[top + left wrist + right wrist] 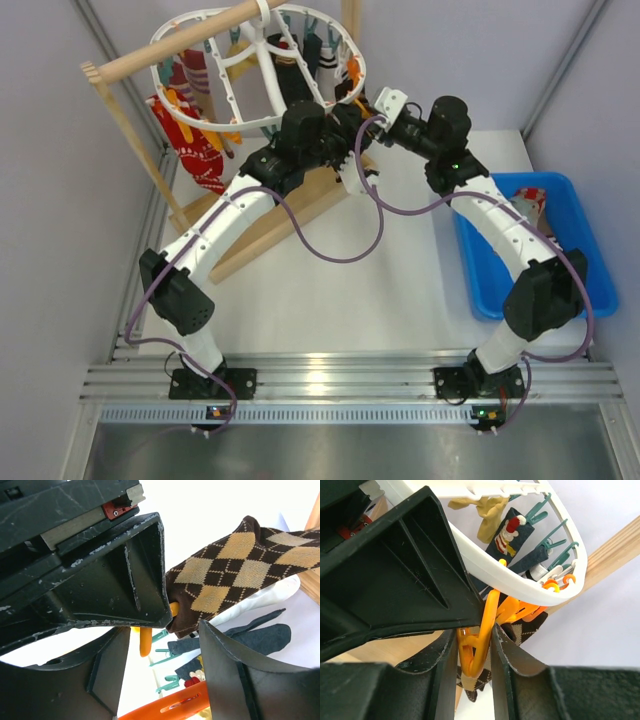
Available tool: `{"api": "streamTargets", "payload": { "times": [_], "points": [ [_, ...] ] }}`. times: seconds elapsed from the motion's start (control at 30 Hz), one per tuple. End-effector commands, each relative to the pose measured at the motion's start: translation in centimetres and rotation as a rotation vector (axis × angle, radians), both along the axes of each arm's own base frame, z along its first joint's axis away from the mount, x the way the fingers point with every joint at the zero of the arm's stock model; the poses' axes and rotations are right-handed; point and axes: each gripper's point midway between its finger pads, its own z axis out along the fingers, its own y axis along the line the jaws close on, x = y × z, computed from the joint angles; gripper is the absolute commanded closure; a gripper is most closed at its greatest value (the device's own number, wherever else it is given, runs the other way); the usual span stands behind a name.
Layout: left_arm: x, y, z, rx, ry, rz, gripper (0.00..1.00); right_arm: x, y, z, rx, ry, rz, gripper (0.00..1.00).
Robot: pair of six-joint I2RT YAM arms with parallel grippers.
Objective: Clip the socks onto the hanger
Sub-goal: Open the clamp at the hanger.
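Orange plastic, the clip [476,650] below the white hanger [530,587] is pinched by my right jaws, I judge to open its mouth. My left jaws are opening at the cuff of the argyle sock [235,565], just beside that clip for feeding in.

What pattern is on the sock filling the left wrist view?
The argyle sock has tan diamonds on dark brown; it shows best in the left wrist view.

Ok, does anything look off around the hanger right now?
Nothing stands out. The right gripper squeezes an orange clip just below the hanger, the argyle sock sits at that clip, and the white rim looks unbroken.
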Motion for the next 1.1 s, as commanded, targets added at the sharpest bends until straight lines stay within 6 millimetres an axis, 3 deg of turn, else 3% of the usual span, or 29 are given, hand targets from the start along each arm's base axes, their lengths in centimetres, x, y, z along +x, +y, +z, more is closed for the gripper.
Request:
{"api": "streamTargets", "payload": {
  "times": [0.0,0.23,0.53,1.07],
  "points": [
    [-2.0,0.8,10.0,-0.171,-0.223,-0.021,0.37,-2.0,1.2,-0.3,0.004,0.023,0.082,1.00],
    [-3.3,1.4,9.1,-0.129,-0.188,-0.039,0.36,-1.2,0.8,0.4,0.047,0.041,0.059,1.00],
    [-3.5,1.3,9.1,-0.125,-0.189,-0.051,0.31,-1.3,0.3,0.7,0.061,0.045,0.078,1.00],
    [-1.7,0.2,6.5,-0.045,-0.122,-0.046,0.33,-2.1,0.5,0.9,-0.003,-0.052,0.066,1.00]
  ]
}}
